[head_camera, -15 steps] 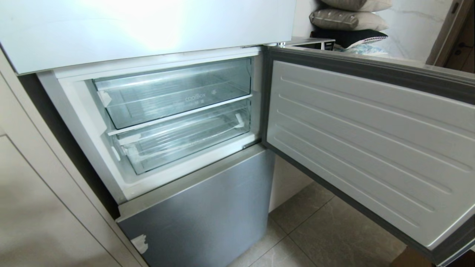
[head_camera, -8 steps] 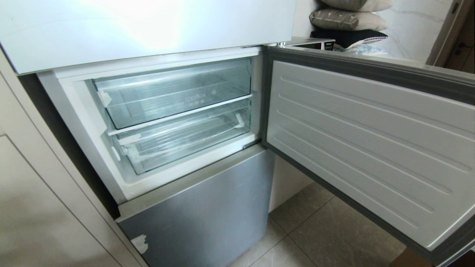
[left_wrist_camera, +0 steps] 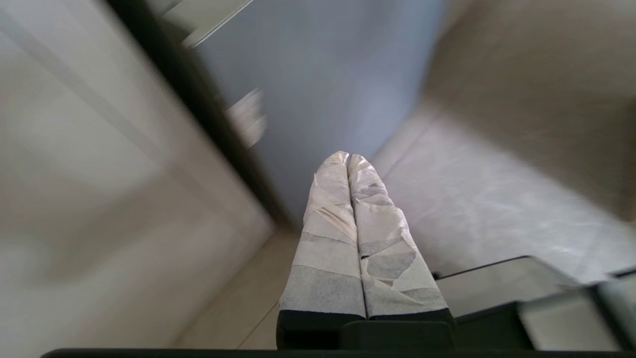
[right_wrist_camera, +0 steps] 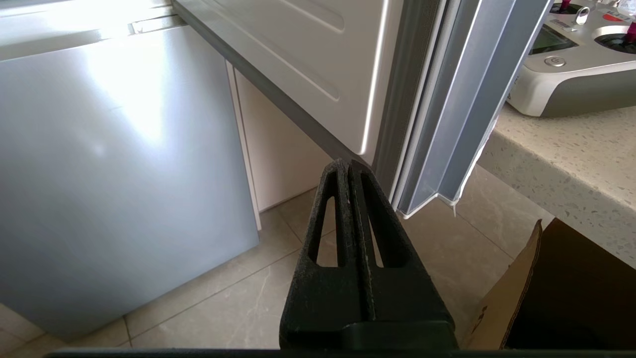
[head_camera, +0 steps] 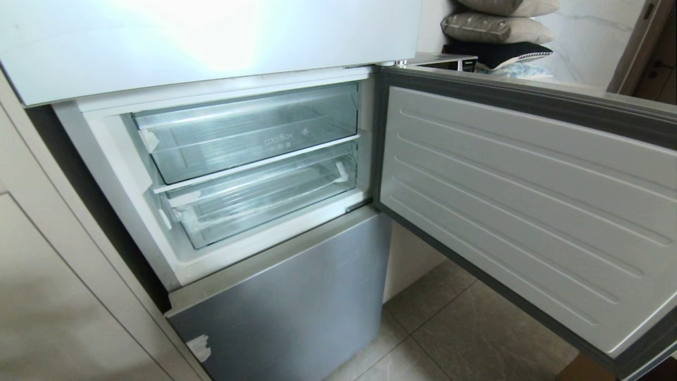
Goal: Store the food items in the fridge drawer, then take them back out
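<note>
Head view: the fridge door (head_camera: pixel 529 211) stands swung wide, its ribbed white plastic liner facing the camera. Left of the door, inside the white cavity, sit two clear bins, one above the other. The upper one is the coolBox bin (head_camera: pixel 248 132); directly below it is the drawer (head_camera: pixel 259 198), shallow, transparent, with a ribbed floor and a frosted lip, pushed fully in. Below the drawer is a brushed grey-blue panel (head_camera: pixel 285 296), smooth and reflective. Neither the pumpkin nor the apple shows anywhere, and no arm is in this view; the drawer looks empty.

Left wrist view: the left gripper (left_wrist_camera: pixel 348 160) has its two tape-wrapped fingers pressed together on nothing, pointing toward the foot of the panel (left_wrist_camera: pixel 318 89), with pale cabinet on one side and floor tile on the other. The picture is smeared.

Right wrist view: the right gripper (right_wrist_camera: pixel 348 166), black and slotted, is pinched together and empty, hanging by the lower corner of the door (right_wrist_camera: pixel 387 99), near a speckled stone counter (right_wrist_camera: pixel 571 164) bearing a grey controller (right_wrist_camera: pixel 571 64).

Risks, as I judge them: the drawer is closed, so it must be pulled out first; its slick lip offers little purchase, and pressed-together fingers could slip off or hook the coolBox bin instead. The clear plastic makes edges hard to read.
</note>
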Robot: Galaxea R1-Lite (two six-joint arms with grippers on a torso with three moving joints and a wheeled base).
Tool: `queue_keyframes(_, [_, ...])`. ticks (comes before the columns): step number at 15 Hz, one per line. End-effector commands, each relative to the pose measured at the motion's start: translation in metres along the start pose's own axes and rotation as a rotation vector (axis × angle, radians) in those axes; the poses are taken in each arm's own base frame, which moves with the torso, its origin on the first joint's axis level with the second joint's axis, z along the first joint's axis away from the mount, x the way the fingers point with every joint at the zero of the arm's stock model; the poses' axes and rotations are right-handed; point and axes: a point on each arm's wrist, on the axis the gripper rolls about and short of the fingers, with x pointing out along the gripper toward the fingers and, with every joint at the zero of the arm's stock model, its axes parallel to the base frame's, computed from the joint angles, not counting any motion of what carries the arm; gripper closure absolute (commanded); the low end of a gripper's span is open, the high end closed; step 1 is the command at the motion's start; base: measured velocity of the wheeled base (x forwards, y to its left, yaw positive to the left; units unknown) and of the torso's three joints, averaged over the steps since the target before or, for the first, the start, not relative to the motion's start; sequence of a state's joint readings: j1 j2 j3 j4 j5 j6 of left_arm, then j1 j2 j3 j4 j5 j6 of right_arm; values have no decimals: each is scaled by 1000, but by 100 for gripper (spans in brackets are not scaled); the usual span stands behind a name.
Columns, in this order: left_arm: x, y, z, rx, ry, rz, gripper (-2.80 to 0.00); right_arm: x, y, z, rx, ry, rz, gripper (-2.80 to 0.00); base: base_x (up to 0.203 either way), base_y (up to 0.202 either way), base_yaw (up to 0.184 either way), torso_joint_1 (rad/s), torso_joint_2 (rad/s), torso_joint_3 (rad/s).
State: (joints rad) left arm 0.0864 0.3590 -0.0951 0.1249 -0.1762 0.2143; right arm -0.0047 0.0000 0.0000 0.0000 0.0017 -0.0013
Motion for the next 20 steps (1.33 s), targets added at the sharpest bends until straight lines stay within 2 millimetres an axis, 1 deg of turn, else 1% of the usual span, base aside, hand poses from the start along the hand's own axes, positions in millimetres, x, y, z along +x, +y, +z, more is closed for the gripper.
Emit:
queue_keyframes(1, [5,2,-4,1,69,53,0,0,0,0,0,0,1,0,0,0,0,0,0,0])
queue_keyframes(2, [5,1,-9,7,81,95,0,0,0,0,0,0,1,0,0,0,0,0,0,0])
queue_keyframes(3, [3,1,-10,9,69,102,0,0,0,0,0,-2,0,0,0,0,0,0,0,0])
queue_keyframes(6, [-3,-1,-14,26,-30,104,0,0,0,0,0,-2,1,0,0,0,0,0,0,0])
queue_keyframes(13, [-1,-1,-17,-19,-22,106,0,0,0,0,0,-1,1,0,0,0,0,0,0,0])
queue_keyframes(15, [-1,0,-17,-68,-20,144,0,0,0,0,0,0,0,0,0,0,0,0,0,0])
queue_keyframes(17, [-1,0,-17,-73,-15,146,0,0,0,0,0,0,0,0,0,0,0,0,0,0])
queue_keyframes(20, [-1,0,-16,-109,2,240,0,0,0,0,-2,-1,0,0,0,0,0,0,0,0])
